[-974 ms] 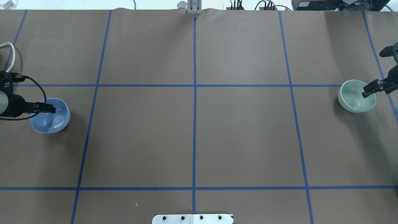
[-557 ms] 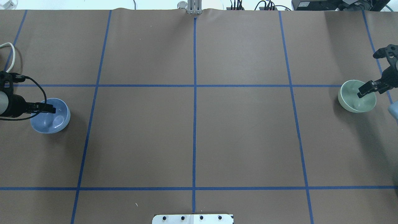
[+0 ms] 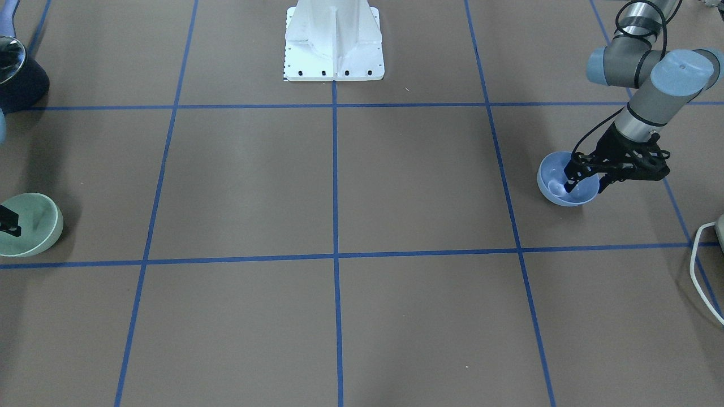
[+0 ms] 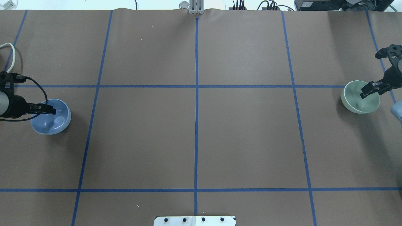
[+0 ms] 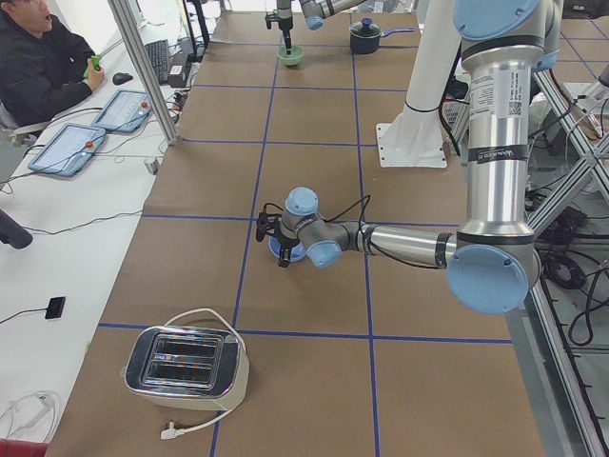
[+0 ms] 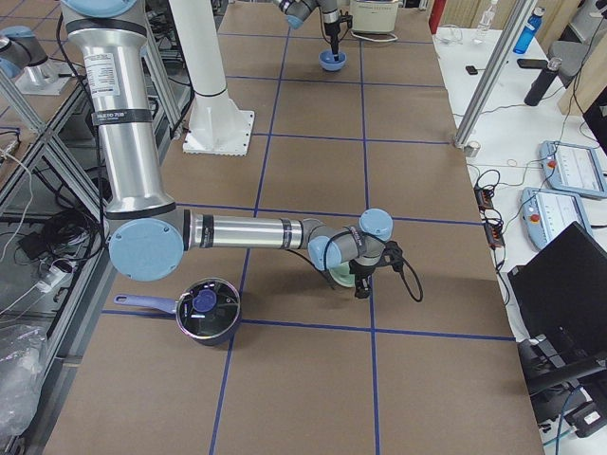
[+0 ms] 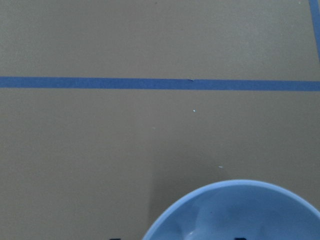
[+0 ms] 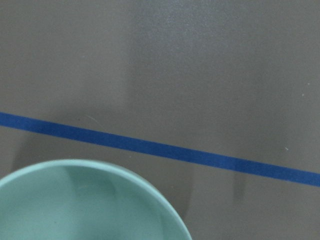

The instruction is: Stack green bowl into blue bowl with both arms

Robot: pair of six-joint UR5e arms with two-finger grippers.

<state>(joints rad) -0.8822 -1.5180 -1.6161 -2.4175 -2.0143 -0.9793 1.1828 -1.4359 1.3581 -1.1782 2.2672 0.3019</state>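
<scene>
The blue bowl (image 4: 55, 122) stands upright at the table's left end and also shows in the front-facing view (image 3: 557, 183). My left gripper (image 4: 42, 110) is open and straddles its rim, with one finger near the bowl's middle and the other outside (image 3: 602, 183). The green bowl (image 4: 353, 100) stands upright at the right end. My right gripper (image 4: 372, 89) looks open, with one finger (image 4: 367, 90) reaching into the bowl; its other finger is hidden. Both wrist views show only a bowl's rim and bare table.
The white pedestal (image 3: 334, 39) stands at the robot's side of the table. A toaster (image 5: 186, 367) sits beyond the blue bowl with its white cable (image 4: 9, 53). A dark lidded pot (image 6: 207, 311) sits near the green bowl. An operator (image 5: 38, 57) sits at a side desk.
My right gripper has shifted slightly towards the table's middle, its finger reaching further over the green bowl. The left gripper and both bowls have not moved.
</scene>
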